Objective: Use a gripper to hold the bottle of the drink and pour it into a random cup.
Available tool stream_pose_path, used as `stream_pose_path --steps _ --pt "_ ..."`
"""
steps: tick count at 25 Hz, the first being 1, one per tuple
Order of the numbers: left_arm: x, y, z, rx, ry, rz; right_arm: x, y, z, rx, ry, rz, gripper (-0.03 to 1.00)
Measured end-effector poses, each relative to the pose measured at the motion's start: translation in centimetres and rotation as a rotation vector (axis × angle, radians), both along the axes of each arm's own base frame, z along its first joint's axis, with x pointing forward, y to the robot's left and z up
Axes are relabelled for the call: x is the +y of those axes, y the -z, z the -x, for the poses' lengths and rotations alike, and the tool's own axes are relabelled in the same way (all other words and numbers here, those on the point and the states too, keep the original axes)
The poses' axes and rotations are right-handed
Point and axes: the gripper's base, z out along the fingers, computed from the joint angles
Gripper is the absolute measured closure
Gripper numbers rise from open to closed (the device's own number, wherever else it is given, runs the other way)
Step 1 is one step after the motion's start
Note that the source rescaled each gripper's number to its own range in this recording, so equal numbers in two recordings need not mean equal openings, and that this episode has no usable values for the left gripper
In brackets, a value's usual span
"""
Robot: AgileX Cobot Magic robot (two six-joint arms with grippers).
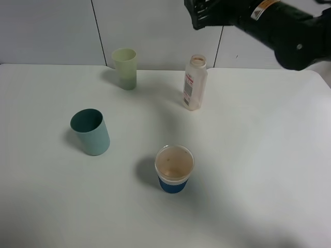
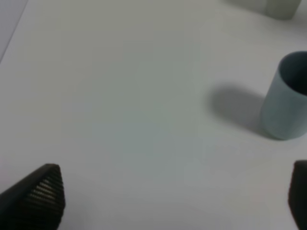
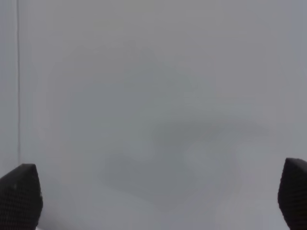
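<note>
— Bottle [image 1: 195, 82] first: where does it stand?

— Upright on the white table [image 1: 269, 155], near the far edge, a little right of the middle. Its neck is open, and it carries a white label with red on it. Nothing touches it.

— And the right gripper [image 1: 199, 14]?

— Up in the air above and behind the bottle, well clear of it. In the right wrist view its two fingertips [image 3: 19, 196] sit at opposite sides of the picture, so the jaws are spread wide, with nothing between them.

— The left gripper [image 2: 175, 199]?

— Also spread and empty, over bare table near the left side, with the teal cup [image 2: 287, 98] just ahead of it.

— What cups are there?

— A pale green cup [image 1: 125, 68] near the far edge, left of the bottle; the teal cup [image 1: 91, 132] toward the left; and a blue-based cup [image 1: 174, 169] toward the near edge, about mid-table, brownish inside.
</note>
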Motion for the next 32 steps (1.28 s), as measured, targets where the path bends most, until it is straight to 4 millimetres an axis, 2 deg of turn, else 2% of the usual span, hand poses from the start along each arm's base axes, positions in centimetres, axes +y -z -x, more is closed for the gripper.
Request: stream_pose_path --steps 3,6,17,22,28,32 --pt "0.0 0.0 0.0 0.000 0.000 0.000 -0.8 -2.8 1.8 -0.015 0.003 0.022 -0.03" --pt "0.0 0.0 0.0 0.000 0.000 0.000 -1.5 -4.8 3.4 -0.004 0.001 0.038 -0.03" --pt "0.0 0.0 0.0 0.000 0.000 0.000 -4.8 -10.3 10.5 0.037 0.008 0.113 -0.03" --pt "0.0 0.0 0.0 0.000 0.000 0.000 -6.1 -11.4 12.5 0.053 0.029 0.102 -0.03" --pt "0.0 0.0 0.0 0.000 0.000 0.000 -9.6 -11.4 13.2 0.145 0.172 0.110 -0.03" --pt "0.0 0.0 0.0 0.000 0.000 0.000 -11.6 -12.3 15.1 0.151 0.252 0.054 -0.03"
